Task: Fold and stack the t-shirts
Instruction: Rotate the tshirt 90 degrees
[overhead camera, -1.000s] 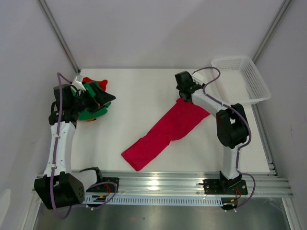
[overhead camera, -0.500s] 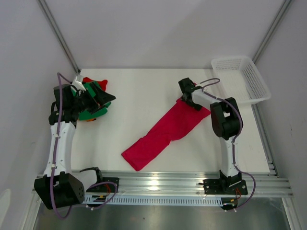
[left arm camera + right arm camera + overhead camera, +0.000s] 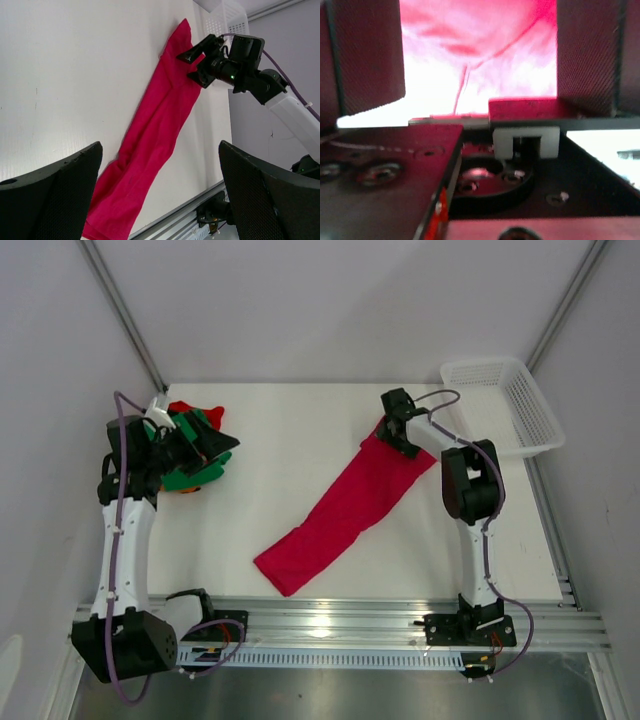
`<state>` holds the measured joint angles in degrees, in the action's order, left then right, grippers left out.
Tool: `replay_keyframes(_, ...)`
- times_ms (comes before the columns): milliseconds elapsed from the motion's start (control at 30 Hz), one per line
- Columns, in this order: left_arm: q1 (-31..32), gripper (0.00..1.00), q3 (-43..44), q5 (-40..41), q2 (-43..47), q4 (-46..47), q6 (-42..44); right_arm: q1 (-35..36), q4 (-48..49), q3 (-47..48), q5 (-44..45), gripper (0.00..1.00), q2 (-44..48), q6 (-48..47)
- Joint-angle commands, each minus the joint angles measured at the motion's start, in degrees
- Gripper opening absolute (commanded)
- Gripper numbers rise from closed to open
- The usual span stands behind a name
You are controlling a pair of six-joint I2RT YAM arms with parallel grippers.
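Observation:
A crimson-red t-shirt (image 3: 345, 505) lies stretched in a long diagonal band from the front middle to the far right of the white table (image 3: 280, 440); it also shows in the left wrist view (image 3: 155, 130). My right gripper (image 3: 393, 430) sits at the shirt's far end, fingers apart, with crimson cloth (image 3: 480, 45) filling the gap between them. My left gripper (image 3: 215, 445) is open and empty, held over a bunched pile at the far left holding a green t-shirt (image 3: 185, 478) and a red one (image 3: 183, 408). An orange edge peeks out beneath.
A white mesh basket (image 3: 500, 405) stands at the far right corner, just beyond the right arm, and shows in the left wrist view (image 3: 225, 17). A metal rail (image 3: 330, 625) runs along the table's near edge.
My right gripper has come down onto the shirt's far end, and the cloth has kept nearly the same shape. The left arm barely moved.

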<state>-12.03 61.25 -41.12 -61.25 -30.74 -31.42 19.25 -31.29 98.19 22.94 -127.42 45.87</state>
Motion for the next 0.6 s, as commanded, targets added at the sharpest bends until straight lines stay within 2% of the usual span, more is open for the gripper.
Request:
replay_keyframes(0,-0.8,0.99,2.2,-0.01,1.84,-0.19,1.1,0.62,3.51,3.22,-15.09,0.84,-6.96,-4.2)
replay_keyframes(267,-1.94,1.0,4.84,1.05,3.33,-4.59,3.21,3.52,10.37,5.6,-24.68,0.83,-9.78,-12.9)
replay_keyframes(567,-2.03,1.0,-0.07,0.52,6.41,-4.24,2.24,8.61,10.28,13.95,-39.63,0.84,-15.4,-22.39)
